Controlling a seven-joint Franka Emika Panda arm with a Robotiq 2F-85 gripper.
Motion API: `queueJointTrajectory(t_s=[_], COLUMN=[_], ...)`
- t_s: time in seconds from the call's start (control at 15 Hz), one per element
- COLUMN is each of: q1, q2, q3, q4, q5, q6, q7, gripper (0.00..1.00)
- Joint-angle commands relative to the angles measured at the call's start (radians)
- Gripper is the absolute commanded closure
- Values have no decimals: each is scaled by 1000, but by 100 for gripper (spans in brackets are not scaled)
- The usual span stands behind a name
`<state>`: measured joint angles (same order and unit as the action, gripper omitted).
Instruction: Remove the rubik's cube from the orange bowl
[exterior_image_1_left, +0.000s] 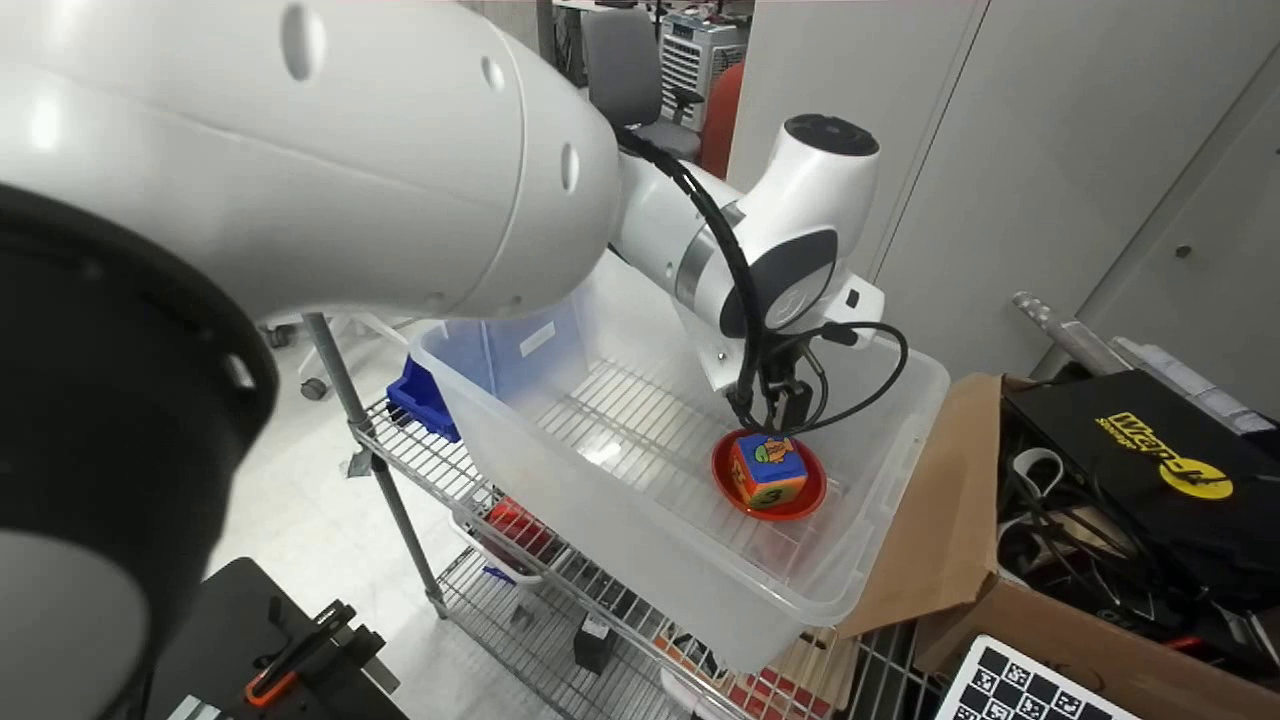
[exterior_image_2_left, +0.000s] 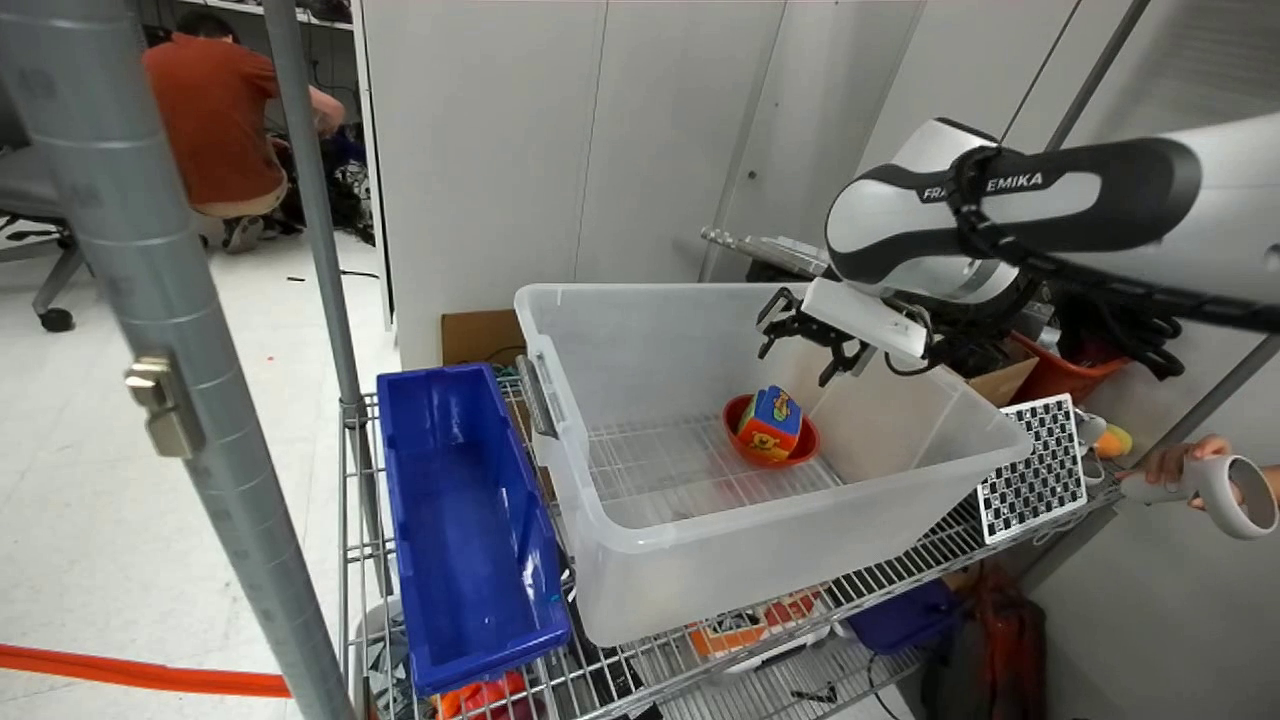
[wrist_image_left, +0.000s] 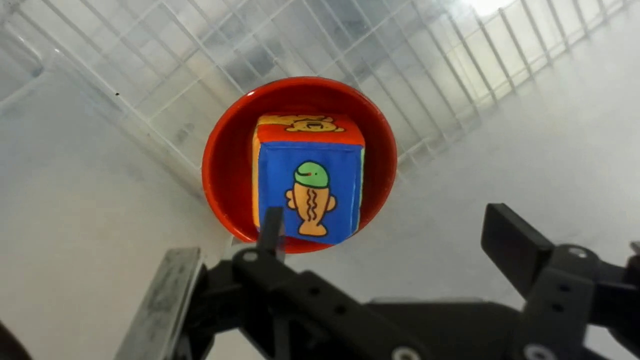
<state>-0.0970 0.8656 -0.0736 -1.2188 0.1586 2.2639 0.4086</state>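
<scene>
In an exterior view, a blue tray is set along the left edge of the shelf. Next, the bowl is placed near the back right corner of the bin. The cube is held in it, tilted — beneath the claw and apart from it. The claw's jaws are spread wide; in the wrist view, the cube's lower left corner is covered by one fingertip. Near the shelf's right edge a checkered board is placed.
</scene>
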Motion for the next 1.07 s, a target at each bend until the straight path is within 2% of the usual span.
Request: queueJointTrajectory(t_s=[0.0, 0.27, 0.53, 0.87, 0.93, 1.0], q1=[8, 11, 10, 18, 16, 14], q2=[166, 300, 396, 477, 497, 511], q3=[-53, -100, -103, -106, -110, -110], q4=[243, 423, 547, 640, 659, 675], q5=[-16, -56, -100, -166, -177, -184], q6=[-110, -226, -319, -328, -320, -316], q7=[103, 203, 244, 234, 234, 234], gripper=[0, 0, 0, 0, 25, 26])
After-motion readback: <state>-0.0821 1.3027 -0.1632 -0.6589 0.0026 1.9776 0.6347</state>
